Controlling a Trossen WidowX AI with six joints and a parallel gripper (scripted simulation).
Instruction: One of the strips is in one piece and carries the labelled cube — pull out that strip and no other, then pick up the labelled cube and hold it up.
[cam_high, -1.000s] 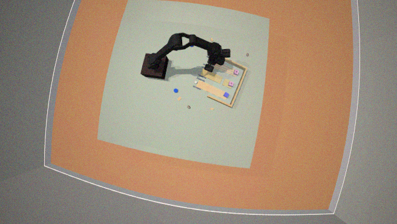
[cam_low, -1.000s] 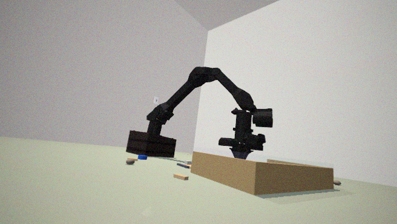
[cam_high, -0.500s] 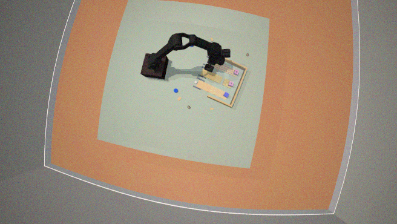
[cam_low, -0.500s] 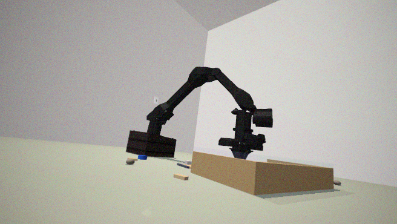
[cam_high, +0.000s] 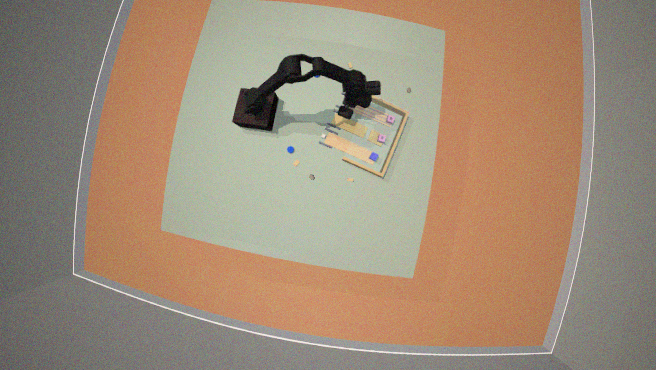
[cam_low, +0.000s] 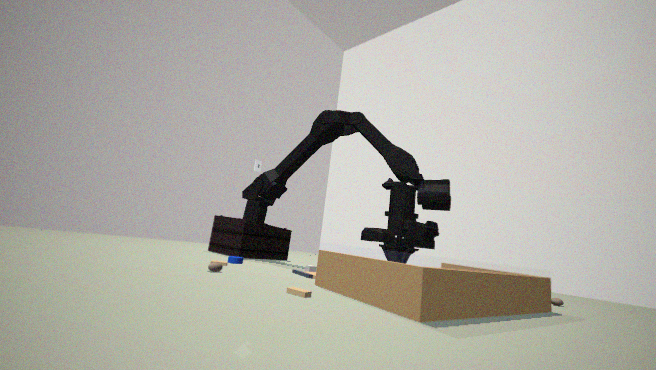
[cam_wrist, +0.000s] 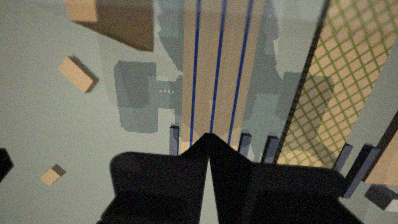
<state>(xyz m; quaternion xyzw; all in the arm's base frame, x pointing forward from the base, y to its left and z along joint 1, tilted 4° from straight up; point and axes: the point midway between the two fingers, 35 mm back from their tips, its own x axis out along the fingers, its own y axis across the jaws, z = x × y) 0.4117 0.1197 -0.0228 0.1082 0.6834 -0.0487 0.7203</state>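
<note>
My gripper (cam_low: 397, 261) (cam_wrist: 209, 137) is shut and empty. Its tips are over the near end of the blue-lined strip (cam_wrist: 204, 75) (cam_high: 369, 114), which runs to a pink cube (cam_high: 390, 119) with a small dark mark. The middle strip (cam_high: 354, 129), green-latticed in the wrist view (cam_wrist: 345, 65), shows a gap before its far piece, which carries another marked pink cube (cam_high: 382, 138). A plain tan strip (cam_high: 346, 146) (cam_wrist: 390, 165) runs to a blue cube (cam_high: 374, 156). The cubes are outside the wrist view, and their labels are too small to read.
A wooden-walled frame (cam_high: 394, 146) (cam_low: 480, 297) surrounds the far ends of the strips. Dark guide posts (cam_wrist: 174, 141) (cam_wrist: 270, 149) flank their near ends. Small tan blocks (cam_wrist: 77, 75) (cam_low: 299, 292), a blue disc (cam_high: 290, 149) (cam_low: 235, 260) and pebbles (cam_high: 312, 177) (cam_low: 215, 267) lie outside.
</note>
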